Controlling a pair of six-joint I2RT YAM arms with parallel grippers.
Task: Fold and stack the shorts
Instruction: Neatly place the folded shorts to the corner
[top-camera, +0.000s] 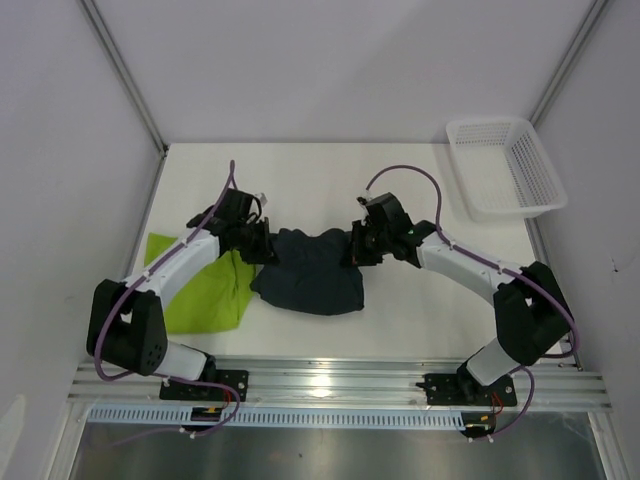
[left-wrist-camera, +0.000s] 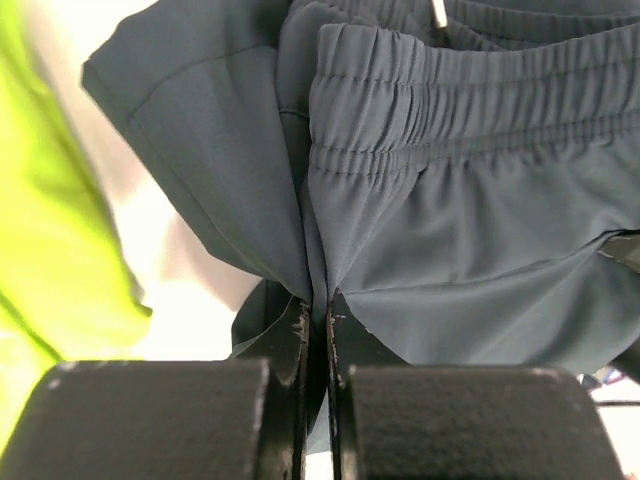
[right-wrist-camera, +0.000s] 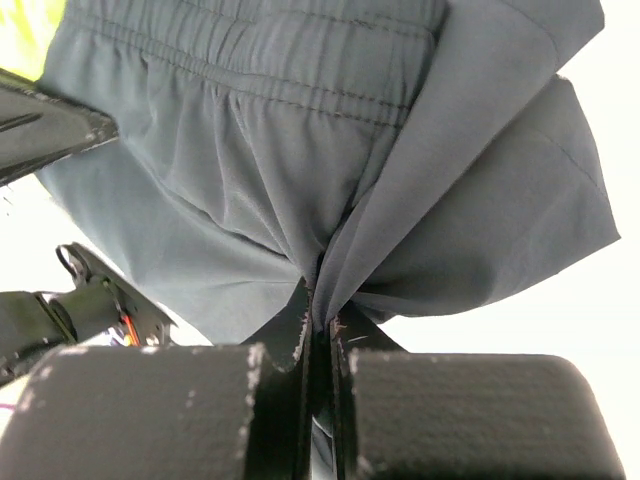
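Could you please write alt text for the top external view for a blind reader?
Two robot arms hold the dark navy shorts between them, left gripper and right gripper each shut on one side. The lime green shorts lie flat to the left; a white basket sits far right.

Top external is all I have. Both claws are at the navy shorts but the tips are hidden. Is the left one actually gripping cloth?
Observer: Yes. The left wrist view shows the left claw shut on a pinched fold of the navy shorts, below the elastic waistband.
Operator: And the right?
Observer: Same. In the right wrist view, the right claw is shut on a gathered fold of that pair, and cloth fans out from the pinch.
Operator: Green pair caught in it?
Observer: No. In the left wrist view, the lime green shorts lie off to the side, with bare table between them and the pinch.
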